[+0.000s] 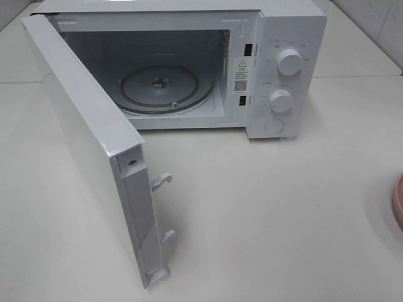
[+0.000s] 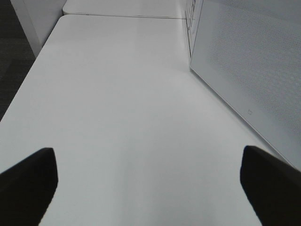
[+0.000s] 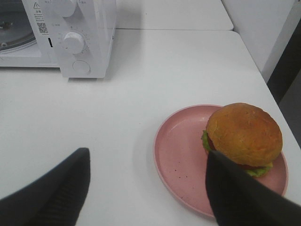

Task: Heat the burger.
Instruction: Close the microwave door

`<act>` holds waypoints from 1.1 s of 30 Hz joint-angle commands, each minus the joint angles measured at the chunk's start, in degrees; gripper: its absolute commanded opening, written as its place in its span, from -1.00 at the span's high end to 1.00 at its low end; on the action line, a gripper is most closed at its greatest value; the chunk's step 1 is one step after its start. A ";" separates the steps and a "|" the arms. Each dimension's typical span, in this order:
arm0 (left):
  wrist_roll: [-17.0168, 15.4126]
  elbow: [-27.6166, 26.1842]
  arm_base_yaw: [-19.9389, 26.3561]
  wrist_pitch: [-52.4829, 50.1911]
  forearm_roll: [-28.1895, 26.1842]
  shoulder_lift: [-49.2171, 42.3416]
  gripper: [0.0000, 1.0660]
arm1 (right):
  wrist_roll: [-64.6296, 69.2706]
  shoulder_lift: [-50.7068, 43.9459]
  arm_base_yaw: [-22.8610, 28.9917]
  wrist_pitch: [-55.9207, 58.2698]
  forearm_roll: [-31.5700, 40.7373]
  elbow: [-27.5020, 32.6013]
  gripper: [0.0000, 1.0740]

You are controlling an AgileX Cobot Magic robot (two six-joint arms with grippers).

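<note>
The right gripper [image 3: 146, 188] is hanging with its jaws spread, one finger [image 3: 240, 193] overlapping the burger [image 3: 244, 134] without closing on it – the burger is sitting on the pink plate [image 3: 181, 150]. The left gripper [image 2: 148, 186] is gaping wide over bare table [image 2: 131, 94], grasping nothing. The high camera is showing the microwave [image 1: 286, 38] cavity with its door [image 1: 82, 145] swung open toward seven o'clock – there the plate is peeking in at three o'clock, the burger out of frame

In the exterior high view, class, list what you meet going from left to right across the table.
Open microwave door → glass turntable inside the cavity → control panel with its two knobs → edge of the pink plate.
</note>
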 commanded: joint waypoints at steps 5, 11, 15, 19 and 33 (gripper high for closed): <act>-0.23 0.06 0.11 -0.86 0.00 -0.63 -0.83 | 0.17 -2.06 -0.23 -0.74 0.06 0.06 -0.17; -0.29 0.06 0.11 -0.86 0.00 -0.63 -0.83 | 0.17 -2.06 -0.23 -0.74 0.06 0.06 -0.17; -0.29 0.06 0.11 -0.86 0.00 -0.63 -0.83 | 0.17 -2.06 -0.23 -0.74 0.06 0.06 -0.17; -0.34 -0.29 0.11 -1.26 0.00 -0.63 -0.83 | 0.17 -2.06 -0.23 -0.74 0.06 0.06 -0.17; -0.46 -2.35 0.11 -14.67 0.00 7.28 -0.13 | 0.17 -2.01 -0.23 -0.74 0.06 0.06 -0.17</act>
